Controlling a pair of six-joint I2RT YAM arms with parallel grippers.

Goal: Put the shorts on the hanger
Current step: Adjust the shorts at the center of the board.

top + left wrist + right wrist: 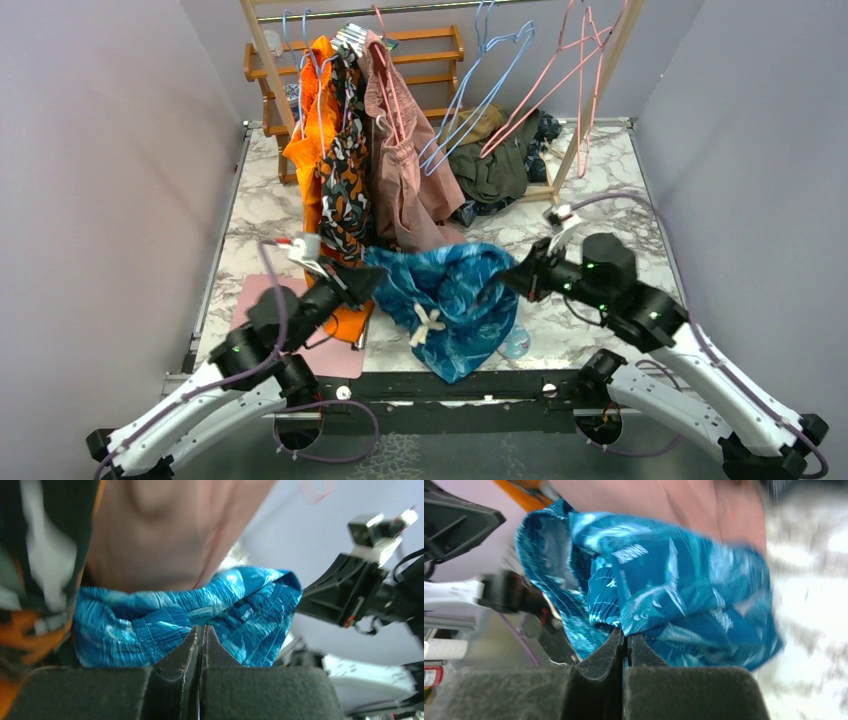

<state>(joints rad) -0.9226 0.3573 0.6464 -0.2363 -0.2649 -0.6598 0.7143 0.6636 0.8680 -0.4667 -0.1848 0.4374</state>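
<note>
The teal-blue leaf-print shorts [452,295] hang stretched between my two grippers just above the table's front. Their white drawstring [428,323] dangles at the middle. My left gripper [370,281] is shut on the shorts' left edge. My right gripper [506,279] is shut on their right edge. In the left wrist view the jaws [200,629] are closed against the shorts [165,625]. In the right wrist view the jaws [626,633] pinch the shorts [674,590]. Thin pink hangers [545,94] hang empty at the right of the rack, far behind the shorts.
On the rack hang orange-black patterned shorts [340,170], plain dusty-pink shorts [405,180] and light blue hangers [480,100]. A pile of dark clothes [500,165] lies at the back. A pink mat [275,300] lies at the front left. Wooden rack legs [590,100] stand at the right.
</note>
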